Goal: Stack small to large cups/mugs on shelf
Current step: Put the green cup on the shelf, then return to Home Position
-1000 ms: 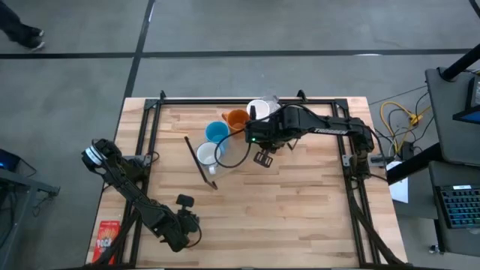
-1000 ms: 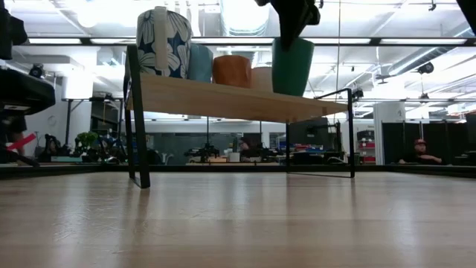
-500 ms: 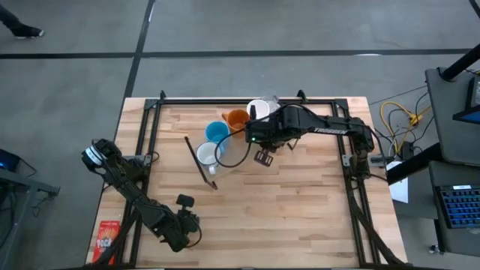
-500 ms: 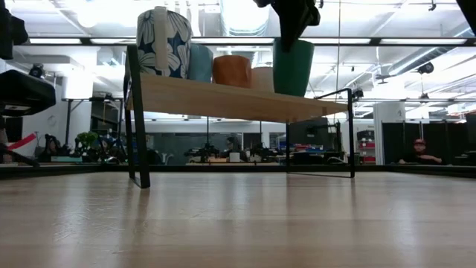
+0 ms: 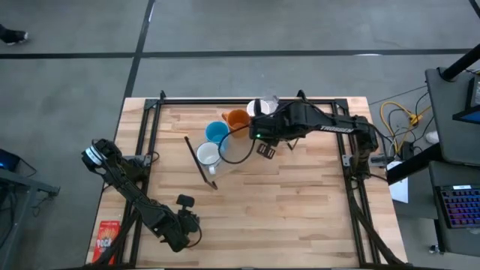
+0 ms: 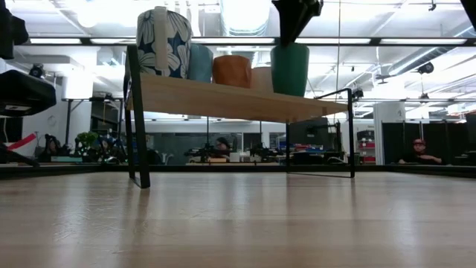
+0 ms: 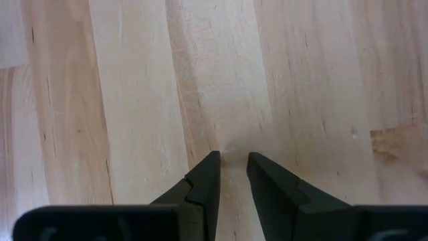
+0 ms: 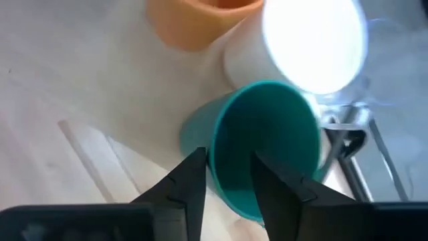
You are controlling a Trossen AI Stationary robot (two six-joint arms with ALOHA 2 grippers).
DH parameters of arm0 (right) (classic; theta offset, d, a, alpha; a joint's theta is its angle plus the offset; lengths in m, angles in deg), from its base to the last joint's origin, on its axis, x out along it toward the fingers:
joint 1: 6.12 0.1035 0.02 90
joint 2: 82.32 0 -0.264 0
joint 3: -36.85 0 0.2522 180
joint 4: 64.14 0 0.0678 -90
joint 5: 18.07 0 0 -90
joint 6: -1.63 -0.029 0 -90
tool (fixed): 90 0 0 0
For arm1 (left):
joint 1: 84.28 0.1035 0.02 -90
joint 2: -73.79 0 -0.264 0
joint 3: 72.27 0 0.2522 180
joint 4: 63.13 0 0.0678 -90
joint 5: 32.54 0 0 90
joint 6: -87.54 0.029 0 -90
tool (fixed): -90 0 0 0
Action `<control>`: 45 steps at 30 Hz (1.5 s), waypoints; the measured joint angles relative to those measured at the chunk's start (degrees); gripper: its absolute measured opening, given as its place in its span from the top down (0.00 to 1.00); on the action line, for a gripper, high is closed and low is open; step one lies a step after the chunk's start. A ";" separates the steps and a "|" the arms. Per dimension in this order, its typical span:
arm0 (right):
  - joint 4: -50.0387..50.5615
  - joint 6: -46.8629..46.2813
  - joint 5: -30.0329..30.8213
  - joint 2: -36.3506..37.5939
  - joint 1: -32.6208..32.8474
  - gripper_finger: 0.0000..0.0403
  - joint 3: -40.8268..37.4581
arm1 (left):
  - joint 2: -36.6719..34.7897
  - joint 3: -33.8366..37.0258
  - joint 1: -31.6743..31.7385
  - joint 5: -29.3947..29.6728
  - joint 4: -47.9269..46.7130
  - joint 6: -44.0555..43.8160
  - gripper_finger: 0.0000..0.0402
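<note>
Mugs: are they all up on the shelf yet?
Done: the floral mug, blue mug, orange mug and white mug stand on the shelf. In hand: the teal mug stands at the row's end, the right gripper at its rim. Left: probably just backing away. The left gripper waits over the table.

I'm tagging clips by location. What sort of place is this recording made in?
Probably a robotics lab or workshop in an open industrial hall. The low view shows exposed ceiling ducts and workstations with a seated person; the high view shows a concrete floor and a keyboard beside the table.
</note>
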 joint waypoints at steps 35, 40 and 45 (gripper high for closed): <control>-8.43 -13.35 30.94 29.01 54.77 0.97 -10.15 | -30.94 -9.08 -17.99 47.05 -1.47 20.91 0.83; -8.36 -23.08 45.11 33.14 69.30 0.98 -23.38 | -44.54 -5.15 -24.65 42.65 4.87 27.38 0.83; -8.30 -35.26 52.37 38.64 76.32 0.98 -38.89 | -51.85 3.98 -25.04 27.64 6.32 30.41 0.83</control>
